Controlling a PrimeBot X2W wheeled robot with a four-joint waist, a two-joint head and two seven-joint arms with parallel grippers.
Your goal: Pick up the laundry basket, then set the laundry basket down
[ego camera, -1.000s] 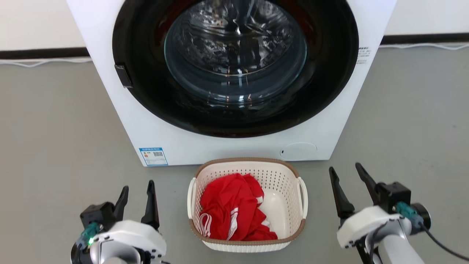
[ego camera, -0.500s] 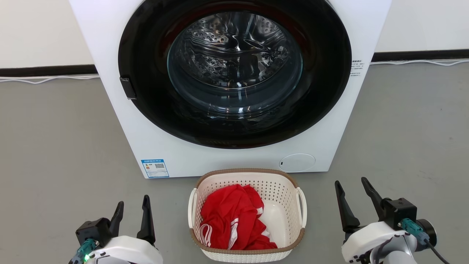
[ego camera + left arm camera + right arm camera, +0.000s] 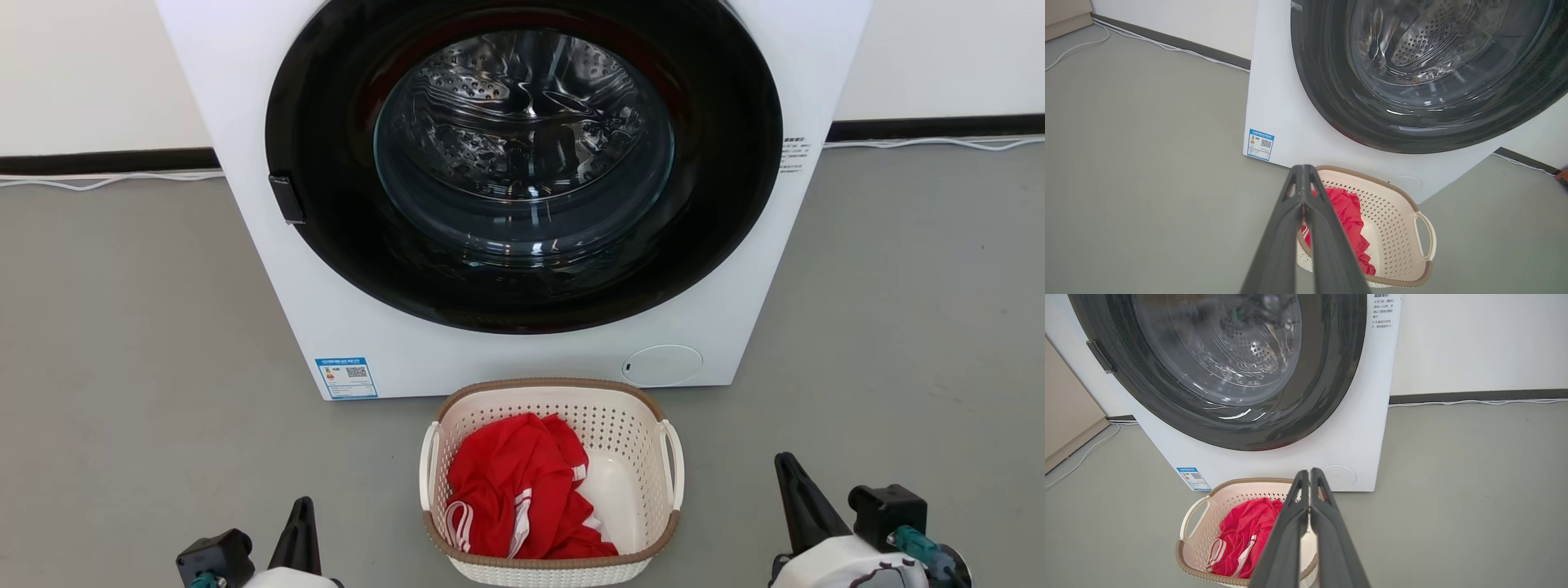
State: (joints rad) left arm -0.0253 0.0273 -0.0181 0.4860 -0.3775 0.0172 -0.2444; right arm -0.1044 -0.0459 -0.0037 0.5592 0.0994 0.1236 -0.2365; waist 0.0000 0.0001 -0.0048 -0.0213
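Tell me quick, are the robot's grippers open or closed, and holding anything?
Left gripper: closed, holding nothing.
Right gripper: closed, holding nothing.

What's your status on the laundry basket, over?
Left hand shut, empty; right hand shut, empty, both short of the handles. Laundry basket on floor, red garment inside, not yet lifted. Washing machine right behind it.
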